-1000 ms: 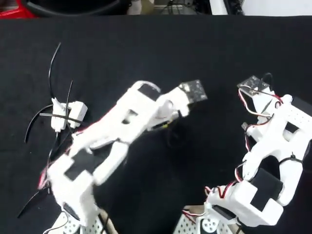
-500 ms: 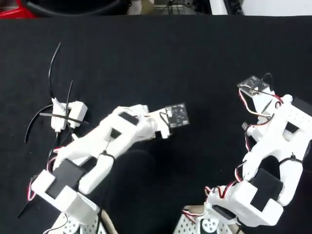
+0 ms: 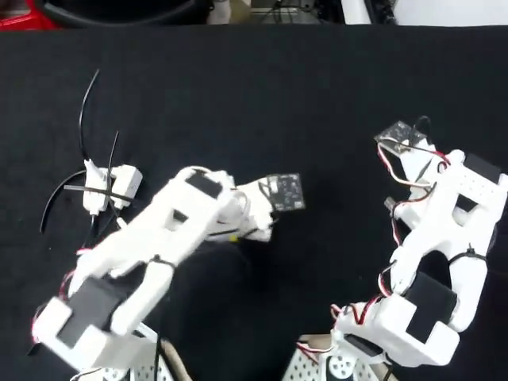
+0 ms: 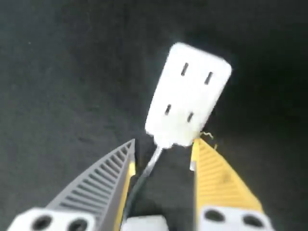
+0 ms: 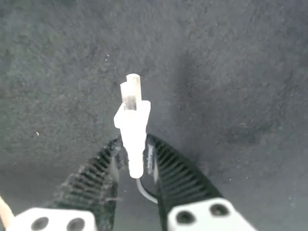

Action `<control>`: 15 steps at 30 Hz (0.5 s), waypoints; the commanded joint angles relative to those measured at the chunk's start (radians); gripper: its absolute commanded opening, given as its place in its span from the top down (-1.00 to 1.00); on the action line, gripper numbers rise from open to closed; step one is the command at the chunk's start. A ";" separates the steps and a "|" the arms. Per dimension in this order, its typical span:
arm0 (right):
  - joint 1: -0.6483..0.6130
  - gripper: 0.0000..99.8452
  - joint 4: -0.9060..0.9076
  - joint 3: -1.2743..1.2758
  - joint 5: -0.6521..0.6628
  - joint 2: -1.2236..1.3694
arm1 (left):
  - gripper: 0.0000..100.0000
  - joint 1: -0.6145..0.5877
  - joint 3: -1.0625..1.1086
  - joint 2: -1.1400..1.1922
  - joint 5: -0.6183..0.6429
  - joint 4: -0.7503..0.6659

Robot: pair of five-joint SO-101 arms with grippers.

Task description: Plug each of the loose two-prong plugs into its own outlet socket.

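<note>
Black cloth (image 3: 238,79) covers the table (image 3: 333,55). Near its middle the left gripper (image 4: 166,143) is open near a white outlet (image 4: 190,91) by the cord end. At the right side the right gripper (image 5: 133,140) clenches a plug (image 5: 132,120), prongs outward.

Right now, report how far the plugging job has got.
Done: nothing seen; both slot pairs on the outlet are empty. In hand: the left end effector is open and empty near the outlet's cable end, and the right end effector holds a plug, prongs outward. Left: seating that plug, then any others.
</note>
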 commanded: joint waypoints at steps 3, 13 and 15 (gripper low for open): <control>-0.017 0.98 -0.002 0.001 -0.012 -0.039 | 0.61 0.101 0.194 -0.215 -0.005 -0.072; -0.242 0.98 0.058 0.008 0.132 -0.125 | 0.62 -0.182 0.375 -0.853 0.183 -0.052; -0.344 0.98 0.097 0.008 0.158 -0.159 | 0.61 -0.234 0.464 -1.011 0.215 -0.023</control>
